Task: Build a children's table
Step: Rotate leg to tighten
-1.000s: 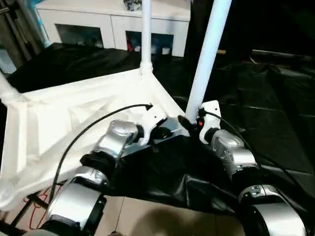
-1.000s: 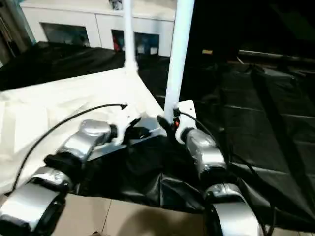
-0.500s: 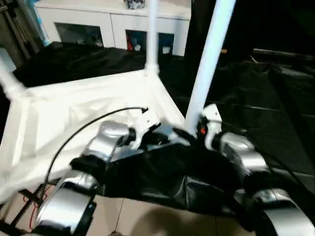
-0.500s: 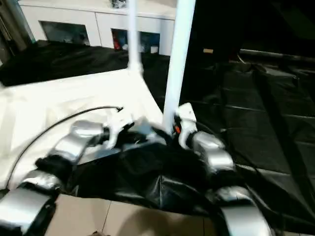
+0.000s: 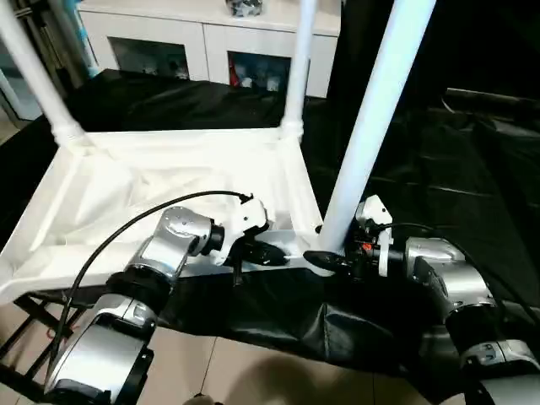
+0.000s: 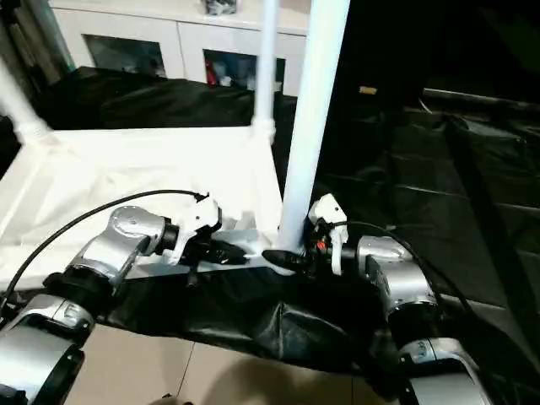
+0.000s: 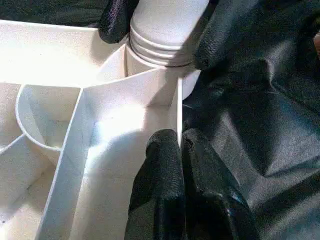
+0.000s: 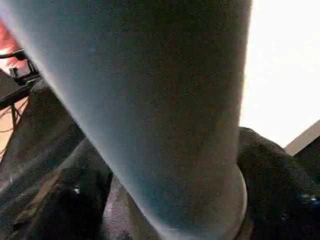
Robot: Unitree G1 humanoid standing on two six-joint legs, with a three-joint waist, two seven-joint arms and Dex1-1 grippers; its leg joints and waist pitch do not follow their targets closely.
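The children's table lies upside down, its ribbed white top (image 5: 169,169) facing up on black sheeting. One leg (image 5: 34,67) stands in the far left corner and another (image 5: 299,59) in the far right. A third leg (image 5: 371,135) rises from the near right corner socket. My left gripper (image 5: 274,253) is shut on the thin rim wall (image 7: 177,100) of the top beside that socket. My right gripper (image 5: 331,260) is at the base of the near leg (image 8: 165,125), with a black finger (image 7: 115,20) pressed on each side of it.
A white cabinet (image 5: 211,34) with glass-fronted compartments stands at the back. Black sheeting (image 5: 439,169) covers the surface to the right and under the table. A black folding frame (image 5: 25,321) shows below the table's near left edge, above tan floor (image 5: 253,371).
The view has shifted. The table top has swung round and now lies flatter, bringing the far left leg into sight. Both grippers have stayed at the near right corner.
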